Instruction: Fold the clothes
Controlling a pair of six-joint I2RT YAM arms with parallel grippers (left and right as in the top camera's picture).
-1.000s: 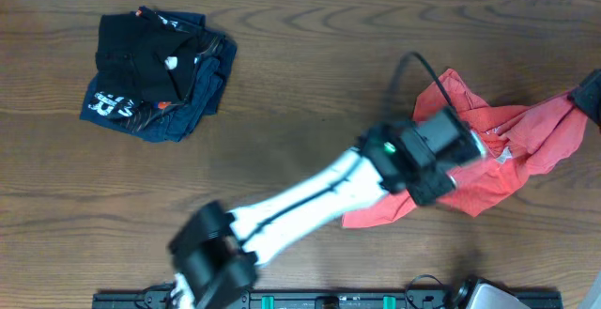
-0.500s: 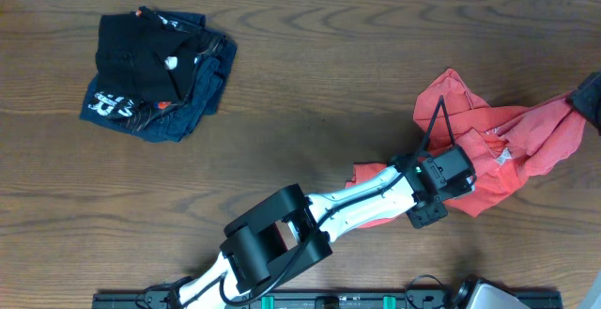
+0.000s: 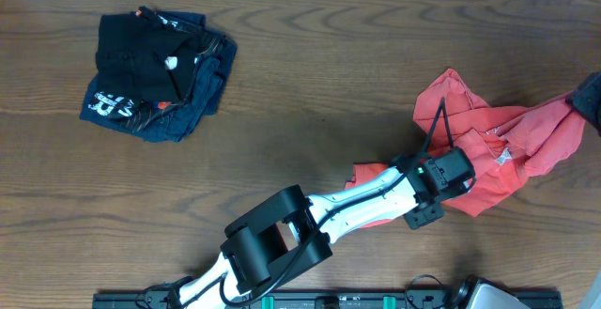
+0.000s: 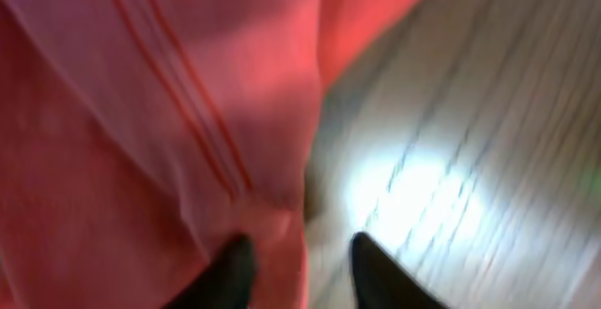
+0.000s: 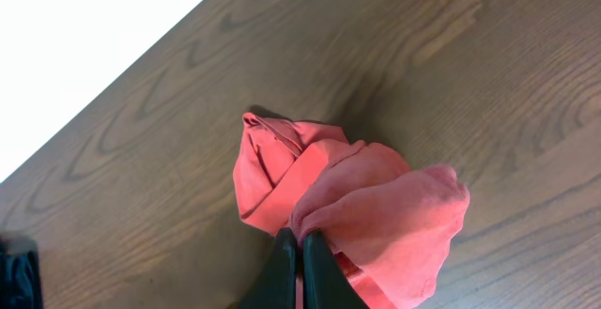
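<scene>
- Far to the left, well apart from the work, a folded black garment lies on a folded navy garment on the wooden table.
- Coral-red T-shirt: bunched at the table's right side; the left arm overlaps its lower edge.
- Left gripper: jaws partly apart, astride the T-shirt's hem, not clamped.
- Right gripper: fully closed, pinching a fold of the T-shirt.
</scene>
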